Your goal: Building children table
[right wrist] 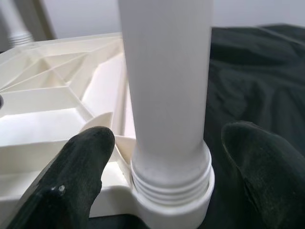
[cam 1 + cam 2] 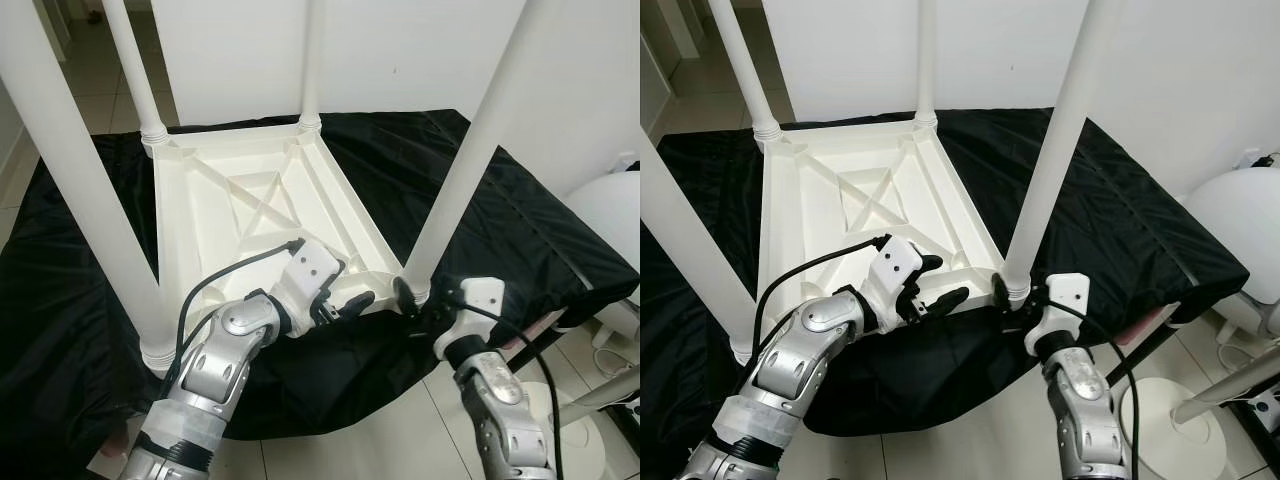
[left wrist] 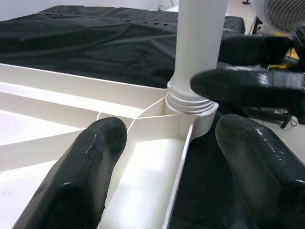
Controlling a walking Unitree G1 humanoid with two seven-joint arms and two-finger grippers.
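A white plastic children's table (image 2: 250, 200) lies upside down on a black cloth (image 2: 520, 210), with its legs standing up. My right gripper (image 2: 422, 298) is open at the near right corner. Its fingers (image 1: 81, 167) stand on either side of the threaded base of the near right leg (image 1: 167, 86), with a gap on both sides. My left gripper (image 2: 350, 285) is open over the table's near rim, just left of that leg's socket (image 3: 190, 100). One of its fingers (image 3: 90, 167) is over the ribbed underside and the other is outside the rim.
The near left leg (image 2: 80, 180) rises close to my left arm, and two far legs (image 2: 135, 70) stand by the white wall. The cloth-covered platform ends just before me, above tiled floor. A white fan base (image 2: 1170, 420) and a white rounded object (image 2: 610, 220) stand at the right.
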